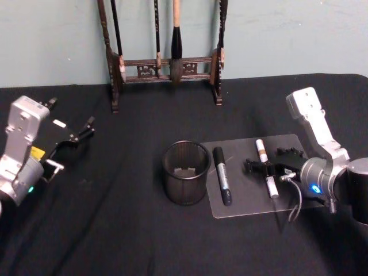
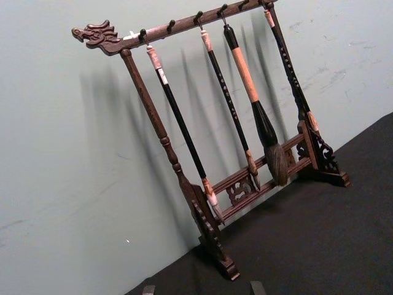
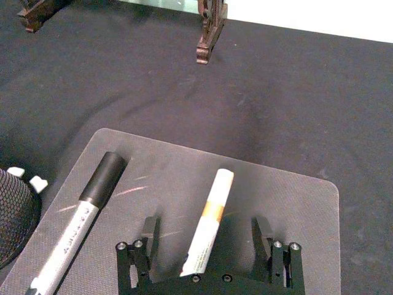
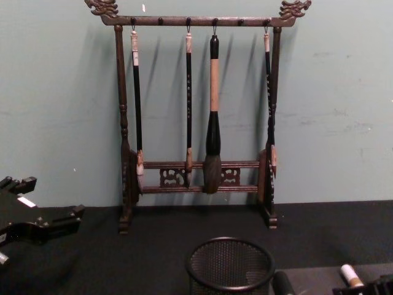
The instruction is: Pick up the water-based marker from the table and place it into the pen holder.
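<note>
1. Head view, left: left gripper (image 1: 81,132) idle over the bench (image 1: 115,236), fingers apart.
2. Centre: pen holder (image 1: 184,192), upright beside the mat (image 1: 247,204).
3. Right: water-based marker (image 1: 262,150) flat on the mat, between the right gripper's (image 3: 206,232) released, spread fingers.

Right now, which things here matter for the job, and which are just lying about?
In the job: white marker, straddled by the open right gripper; pen holder.
Lying about: black-capped marker, mat, brush rack, parked left gripper.
</note>
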Robot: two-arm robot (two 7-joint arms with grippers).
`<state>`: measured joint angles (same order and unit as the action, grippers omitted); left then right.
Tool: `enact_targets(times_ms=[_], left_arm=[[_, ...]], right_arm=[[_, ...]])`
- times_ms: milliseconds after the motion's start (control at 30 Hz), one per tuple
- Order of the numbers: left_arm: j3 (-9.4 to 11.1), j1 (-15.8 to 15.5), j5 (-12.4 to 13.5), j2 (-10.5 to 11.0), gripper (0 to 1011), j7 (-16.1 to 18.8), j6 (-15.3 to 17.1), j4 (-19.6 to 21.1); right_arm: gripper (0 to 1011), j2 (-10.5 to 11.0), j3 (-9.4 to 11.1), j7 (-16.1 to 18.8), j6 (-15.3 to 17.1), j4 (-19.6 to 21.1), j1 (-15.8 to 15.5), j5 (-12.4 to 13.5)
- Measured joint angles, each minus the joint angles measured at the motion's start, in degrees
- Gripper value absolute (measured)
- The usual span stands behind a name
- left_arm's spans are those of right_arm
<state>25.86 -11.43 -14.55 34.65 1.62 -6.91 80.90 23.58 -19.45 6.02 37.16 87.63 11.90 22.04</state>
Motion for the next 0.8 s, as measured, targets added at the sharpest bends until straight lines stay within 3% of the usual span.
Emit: enact_targets(times_ms=[800], left_arm=[[0.0,0.0,0.0,0.0,1001,0.0,0.0,0.0]], right_arm=[[1002,-1.3,1.0,1.8,0.0,0.1,-0.7,-3.3]])
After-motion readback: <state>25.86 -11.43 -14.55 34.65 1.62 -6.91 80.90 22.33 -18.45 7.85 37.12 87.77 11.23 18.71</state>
